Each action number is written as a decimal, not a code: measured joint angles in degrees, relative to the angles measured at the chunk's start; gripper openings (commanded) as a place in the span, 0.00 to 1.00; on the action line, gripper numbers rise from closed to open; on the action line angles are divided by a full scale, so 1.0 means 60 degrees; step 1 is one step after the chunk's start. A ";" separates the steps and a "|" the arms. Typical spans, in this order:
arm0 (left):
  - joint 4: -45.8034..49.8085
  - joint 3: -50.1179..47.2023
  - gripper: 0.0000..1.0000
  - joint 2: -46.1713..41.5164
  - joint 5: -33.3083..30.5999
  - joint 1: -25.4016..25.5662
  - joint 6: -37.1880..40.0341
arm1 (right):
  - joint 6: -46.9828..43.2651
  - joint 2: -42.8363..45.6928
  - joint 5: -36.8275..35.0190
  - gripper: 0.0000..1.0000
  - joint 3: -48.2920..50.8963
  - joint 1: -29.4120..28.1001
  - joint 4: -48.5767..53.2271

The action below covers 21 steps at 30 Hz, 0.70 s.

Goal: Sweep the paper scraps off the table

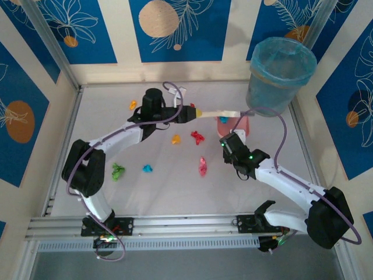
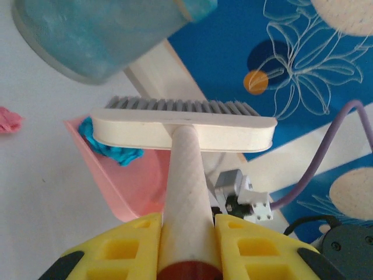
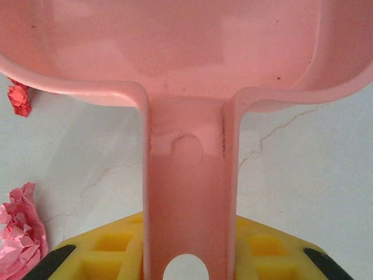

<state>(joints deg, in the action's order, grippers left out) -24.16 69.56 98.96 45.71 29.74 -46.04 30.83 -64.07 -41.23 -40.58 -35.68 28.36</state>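
Paper scraps (image 1: 197,137): small crumpled wads lie loose across the white table (image 1: 175,195).
Far scrap: an orange wad (image 1: 133,105) sits toward the back left, near my left arm's wrist.
Middle scraps: a second orange wad (image 1: 176,139) and a red wad lie close together at the centre.
Near scraps: a pink wad (image 1: 203,166), a cyan wad (image 1: 148,168) and a green wad (image 1: 118,171) lie closer to my bases, the green one farthest left.
Caught scrap: a blue-green wad (image 2: 111,149) rests inside the pink dustpan (image 2: 137,184), just under the brush head.
Dustpan position: it sits at the back right of the table, just in front of the bin.
Right gripper (image 3: 186,256): I have it clenched on the dustpan's flat handle, with a yellow finger (image 3: 99,251) showing on each side.
Left gripper (image 2: 186,233): I have it clamped around the cream brush handle (image 2: 186,175), which runs straight out between my fingers.
Brush head (image 2: 183,125): cream, with grey bristles, it lies crosswise over the dustpan.
Bin (image 1: 280,76): translucent, lined with a blue bag, it stands at the back right corner.
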 measured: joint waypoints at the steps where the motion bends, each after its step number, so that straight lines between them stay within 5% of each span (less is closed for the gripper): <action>1: -0.0528 -0.0215 0.00 -0.0022 -0.0015 -0.0131 -0.0335 | -0.0047 0.0000 0.0000 0.00 -0.0058 0.0000 0.0113; 9: -0.3096 -0.0663 0.00 -0.0033 0.0069 -0.0608 -0.2080 | -0.0102 -0.0029 0.0000 0.00 -0.0532 -0.0127 0.0372; 21: -0.4237 -0.1235 0.00 -0.0532 0.0182 -0.0692 -0.2852 | -0.0080 -0.0372 -0.0062 0.00 -0.1555 -0.0302 0.0929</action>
<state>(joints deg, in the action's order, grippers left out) -49.58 62.15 95.77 46.81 25.58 -63.16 30.35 -66.30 -41.60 -49.91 -37.50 33.93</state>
